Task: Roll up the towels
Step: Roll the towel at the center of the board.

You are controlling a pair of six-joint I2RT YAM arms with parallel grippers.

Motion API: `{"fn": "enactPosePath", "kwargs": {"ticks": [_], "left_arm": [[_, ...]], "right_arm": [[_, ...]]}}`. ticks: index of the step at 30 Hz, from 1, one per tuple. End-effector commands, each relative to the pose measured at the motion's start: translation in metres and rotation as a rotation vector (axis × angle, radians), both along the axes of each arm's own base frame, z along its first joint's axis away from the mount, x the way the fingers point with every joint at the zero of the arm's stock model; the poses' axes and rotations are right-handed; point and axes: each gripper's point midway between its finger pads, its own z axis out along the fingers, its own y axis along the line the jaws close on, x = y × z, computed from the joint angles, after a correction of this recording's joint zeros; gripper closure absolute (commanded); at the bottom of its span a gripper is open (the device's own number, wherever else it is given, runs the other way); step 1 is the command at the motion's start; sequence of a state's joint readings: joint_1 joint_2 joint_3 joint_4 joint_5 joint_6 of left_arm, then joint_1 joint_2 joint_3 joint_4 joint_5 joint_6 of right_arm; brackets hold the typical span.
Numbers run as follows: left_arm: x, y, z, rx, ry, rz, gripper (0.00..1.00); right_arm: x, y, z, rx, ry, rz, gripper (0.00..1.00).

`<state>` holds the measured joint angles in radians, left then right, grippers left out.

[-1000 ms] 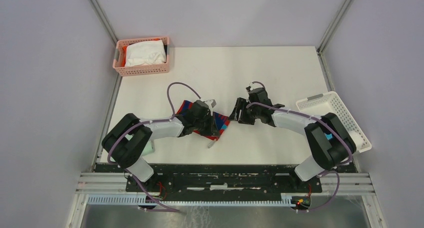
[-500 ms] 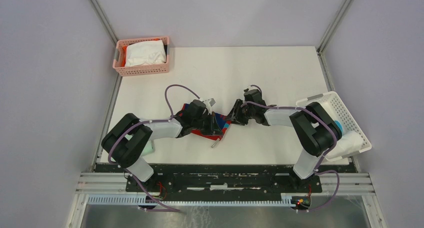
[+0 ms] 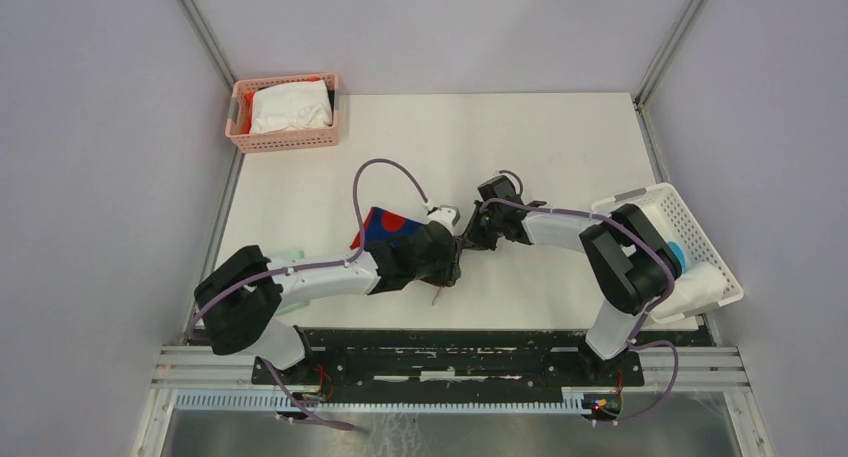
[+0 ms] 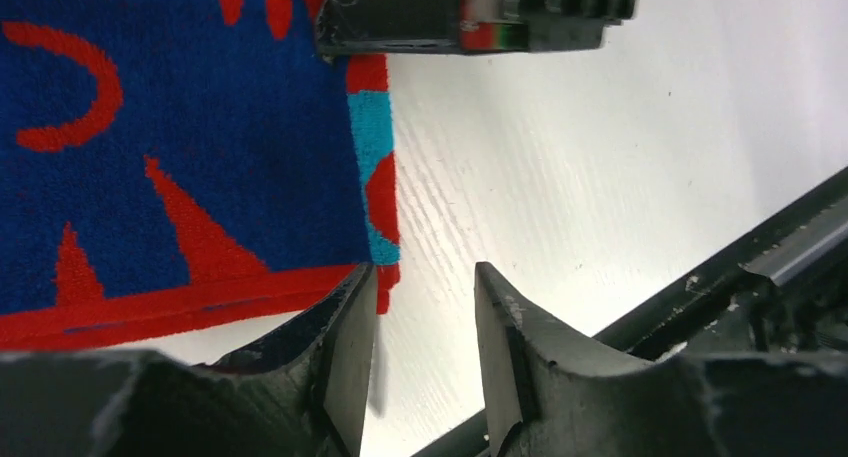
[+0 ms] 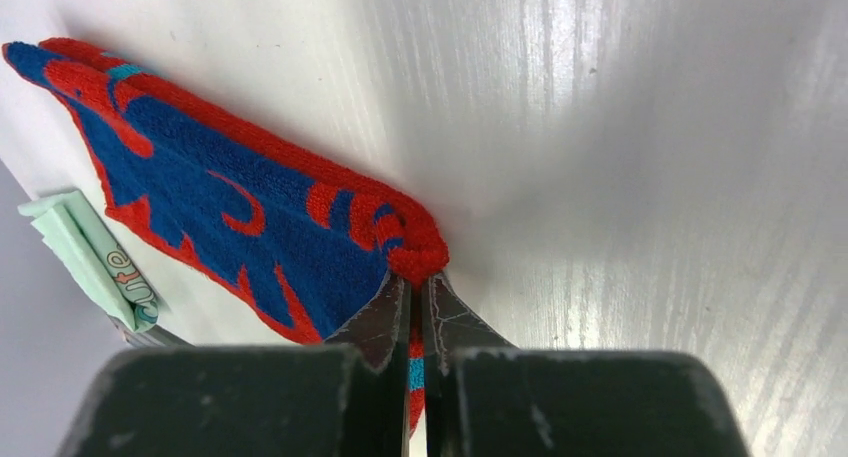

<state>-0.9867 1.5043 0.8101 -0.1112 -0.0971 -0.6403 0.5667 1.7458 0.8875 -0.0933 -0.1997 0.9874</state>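
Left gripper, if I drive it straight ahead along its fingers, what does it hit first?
Probably the edge of the red and blue towel, just ahead of one finger; bare table lies before the other. Beyond sits the right gripper, shut on that towel. Depth is unclear.

A white desk (image 3: 520,147) carries all items. A pink slatted basket (image 3: 285,142) sits at the far left corner. A white slatted basket (image 3: 640,205) sits tilted over the right edge. A folded mint-green cloth (image 5: 80,247) with a printed label lies near the left edge. A black rail (image 3: 430,339) runs along the near edge.
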Motion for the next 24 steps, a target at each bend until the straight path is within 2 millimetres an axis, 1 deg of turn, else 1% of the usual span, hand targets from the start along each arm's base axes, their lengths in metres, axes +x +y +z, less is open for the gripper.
{"fn": "enactPosePath", "kwargs": {"ticks": [1,5,12,16,17,20,21,22,24], "left_arm": [[0.021,0.012,0.023,0.216,-0.274,0.077,0.50],[0.019,0.002,0.019,0.328,-0.371,0.071,0.47],[0.011,-0.014,0.004,0.510,-0.494,0.041,0.48],[0.016,-0.009,-0.008,0.613,-0.523,0.083,0.53],[0.017,-0.008,-0.009,0.628,-0.526,0.087,0.56],[0.017,-0.006,-0.011,0.629,-0.520,0.098,0.76],[0.016,-0.005,-0.010,0.615,-0.517,0.100,0.81],[0.015,-0.005,-0.008,0.599,-0.510,0.096,0.86],[0.015,-0.007,-0.007,0.536,-0.481,0.089,0.91]], "right_arm": [[0.008,-0.002,0.024,-0.025,-0.020,-0.056,0.99],[0.008,-0.004,0.031,-0.042,-0.009,-0.073,0.99],[0.005,-0.005,0.041,-0.051,0.003,-0.082,0.99],[0.005,-0.006,0.046,-0.049,-0.005,-0.085,0.99],[0.005,-0.006,0.047,-0.047,-0.007,-0.087,0.98],[0.005,-0.008,0.049,-0.050,-0.021,-0.085,0.98],[0.006,-0.008,0.050,-0.047,-0.030,-0.084,0.98],[0.007,-0.008,0.051,-0.043,-0.042,-0.081,0.96],[0.009,-0.007,0.055,-0.035,-0.078,-0.063,0.92]]}}
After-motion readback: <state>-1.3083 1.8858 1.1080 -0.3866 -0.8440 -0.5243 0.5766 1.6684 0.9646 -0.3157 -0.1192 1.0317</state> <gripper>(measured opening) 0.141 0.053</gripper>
